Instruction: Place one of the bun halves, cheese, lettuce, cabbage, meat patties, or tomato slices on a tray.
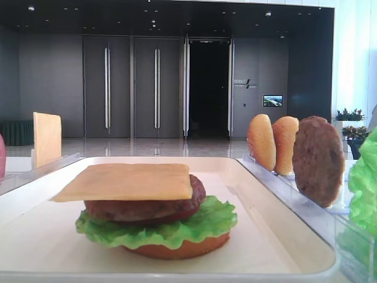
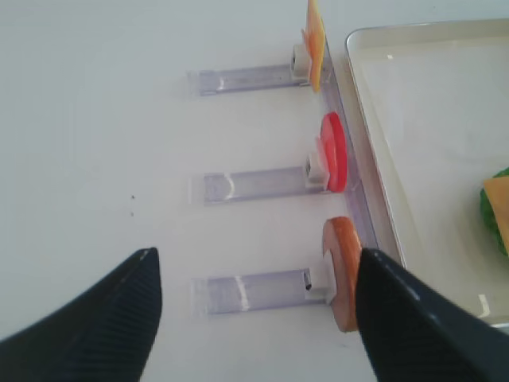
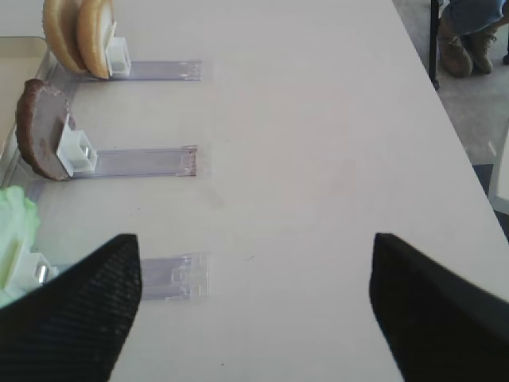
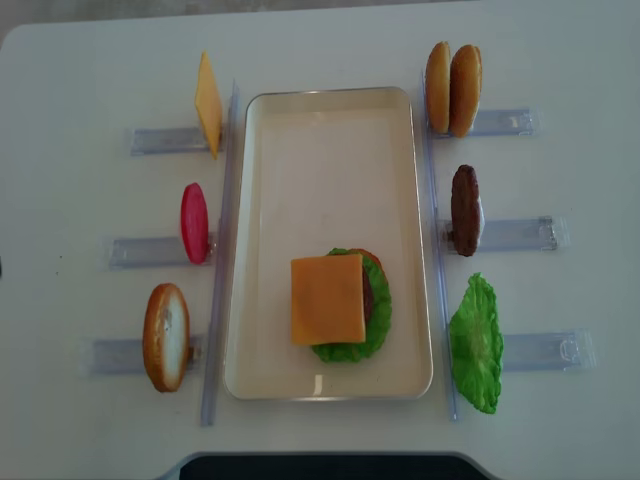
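Bright, even light; faint shadows; wrist views slightly soft.

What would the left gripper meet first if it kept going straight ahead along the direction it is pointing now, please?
Probably the nearest clear holder lying on the table between the open left gripper fingers, with the bun half standing at its tray-side end. Depth is unclear, so it might reach bare table first.

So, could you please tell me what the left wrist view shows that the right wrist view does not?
Only the left wrist view shows the red tomato slice, the standing cheese slice and one bun half. Only the right wrist view shows two bun halves, a meat patty and lettuce. Both show clear holders on the white table and an open end effector.
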You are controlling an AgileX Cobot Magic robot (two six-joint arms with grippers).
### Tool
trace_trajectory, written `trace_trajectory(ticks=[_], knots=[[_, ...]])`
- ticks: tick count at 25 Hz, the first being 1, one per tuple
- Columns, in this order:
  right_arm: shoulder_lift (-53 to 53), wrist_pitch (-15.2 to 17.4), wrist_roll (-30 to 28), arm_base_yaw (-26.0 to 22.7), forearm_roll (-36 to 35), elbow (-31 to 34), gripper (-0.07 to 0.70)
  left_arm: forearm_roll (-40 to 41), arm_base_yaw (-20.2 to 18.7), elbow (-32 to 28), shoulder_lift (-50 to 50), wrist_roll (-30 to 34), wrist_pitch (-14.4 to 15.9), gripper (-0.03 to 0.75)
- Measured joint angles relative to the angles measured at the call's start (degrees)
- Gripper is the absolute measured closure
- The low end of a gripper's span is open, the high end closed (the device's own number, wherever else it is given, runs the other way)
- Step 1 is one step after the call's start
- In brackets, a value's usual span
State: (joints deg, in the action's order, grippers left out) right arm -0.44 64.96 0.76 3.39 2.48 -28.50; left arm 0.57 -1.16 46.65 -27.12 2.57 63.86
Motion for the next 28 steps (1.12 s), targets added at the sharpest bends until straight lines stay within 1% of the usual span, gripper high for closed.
trace_trajectory(ticks=[4,7,11,14,17,20,23,28], knots=[[0.0,0.0,0.0,0.0,0.0,0.0,0.044,-1.2,0.0,-7.1,9.2,0.0,0.2,0.139],[0.0,0.0,0.0,0.0,0.0,0.0,0.044,-1.6,0.0,-10.9,15.5,0.0,0.3,0.139],[0.0,0.0,0.0,0.0,0.0,0.0,0.044,-1.7,0.0,-14.6,22.7,0.7,0.3,0.139],[0.0,0.0,0.0,0.0,0.0,0.0,0.044,-2.7,0.0,-16.3,26.8,0.9,0.4,0.139],[0.0,0.0,0.0,0.0,0.0,0.0,0.044,-4.3,0.0,-17.1,28.1,1.3,0.8,0.139],[0.0,0.0,0.0,0.0,0.0,0.0,0.044,-5.6,0.0,-18.2,28.1,3.0,0.7,0.139],[0.0,0.0,0.0,0.0,0.0,0.0,0.044,-5.8,0.0,-19.3,28.1,3.7,0.3,0.139],[0.0,0.0,0.0,0.0,0.0,0.0,0.044,-5.8,0.0,-19.5,28.1,3.7,0.1,0.139]])
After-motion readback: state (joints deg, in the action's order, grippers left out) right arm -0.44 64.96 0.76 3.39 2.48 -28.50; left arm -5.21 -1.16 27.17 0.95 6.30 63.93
